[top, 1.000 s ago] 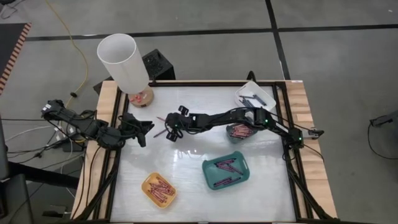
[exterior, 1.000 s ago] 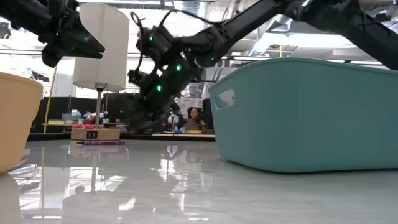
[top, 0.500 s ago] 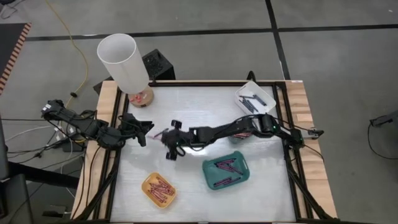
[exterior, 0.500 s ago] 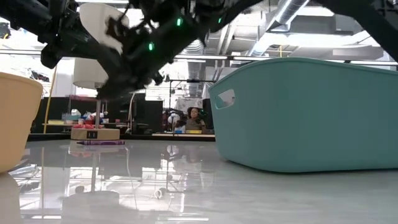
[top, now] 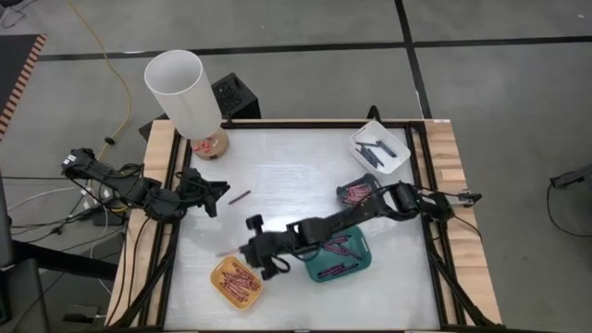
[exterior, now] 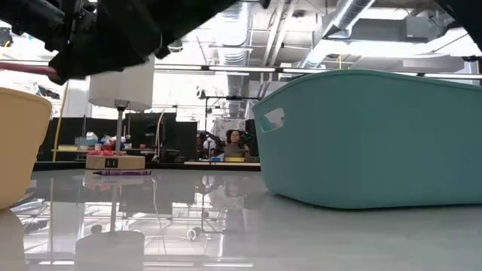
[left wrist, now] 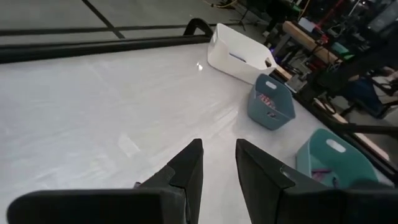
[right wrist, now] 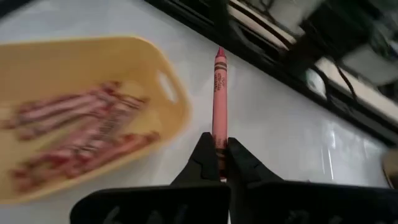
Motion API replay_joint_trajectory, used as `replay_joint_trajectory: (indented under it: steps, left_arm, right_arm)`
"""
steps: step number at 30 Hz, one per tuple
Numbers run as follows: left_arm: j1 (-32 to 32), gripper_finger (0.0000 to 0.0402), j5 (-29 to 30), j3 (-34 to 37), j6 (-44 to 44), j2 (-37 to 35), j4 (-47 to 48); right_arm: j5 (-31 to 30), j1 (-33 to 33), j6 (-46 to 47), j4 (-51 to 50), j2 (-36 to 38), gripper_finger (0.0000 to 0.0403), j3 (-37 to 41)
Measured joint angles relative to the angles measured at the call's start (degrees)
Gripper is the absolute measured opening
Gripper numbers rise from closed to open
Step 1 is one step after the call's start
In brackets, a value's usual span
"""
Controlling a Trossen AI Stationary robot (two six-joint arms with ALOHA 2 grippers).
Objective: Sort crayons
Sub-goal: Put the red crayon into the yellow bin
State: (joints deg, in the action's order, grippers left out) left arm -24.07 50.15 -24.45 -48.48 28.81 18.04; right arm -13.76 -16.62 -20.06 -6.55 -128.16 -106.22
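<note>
1. Within the last second the right gripper has been carried from the far middle of the tabletop toward the near left, and is now seen just beside the yellow tray.
2. In the right wrist view its fingers are pressed together on the lower end of a pink-red crayon, which points forward past the tray's rim.
3. This change is judged to mean that the crayon was already picked and is being brought to the tray where similar red-pink crayons lie; the release is not yet done.
4. A dark crayon is left alone on the tabletop, far left of the middle, so more sorting remains.
5. The left gripper is held at the left edge of the tabletop with its fingers a little apart and nothing between them.
</note>
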Motion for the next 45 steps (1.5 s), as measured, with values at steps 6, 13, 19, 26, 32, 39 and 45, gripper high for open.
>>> replay_joint_trajectory:
  steps: [6,13,19,26,32,39,45]
  left_arm:
    - [0.01,0.0085,-0.24,-0.02,-1.72,-0.02,0.01]
    - [0.0,0.0085,-0.24,-0.01,-1.74,-0.02,0.01]
    - [-0.01,0.0085,0.09,-0.02,-1.74,0.0,0.02]
    - [-0.01,0.0085,0.17,-0.02,-0.69,-0.02,0.18]
    - [0.02,0.0085,0.18,-0.01,-0.7,0.01,0.08]
    - [0.0,0.0085,0.07,-0.01,-0.69,0.01,0.1]
    - [-0.01,0.0085,0.02,-0.02,-0.67,0.01,0.09]
  right_arm:
    - [1.28,-2.86,-2.38,0.09,0.0,0.0,-0.01]
    - [3.87,-3.86,-3.28,-0.43,0.0,0.0,-0.01]
    - [10.27,-2.5,-0.81,-0.44,-0.55,0.0,-0.06]
    - [15.06,-1.18,1.0,2.47,-1.14,0.0,1.08]
    - [19.51,-1.26,3.65,6.92,-4.42,0.0,0.95]
    - [20.06,-0.36,6.15,6.63,-4.32,0.0001,0.75]
    - [19.98,-0.17,7.99,6.12,-4.33,0.0025,0.8]
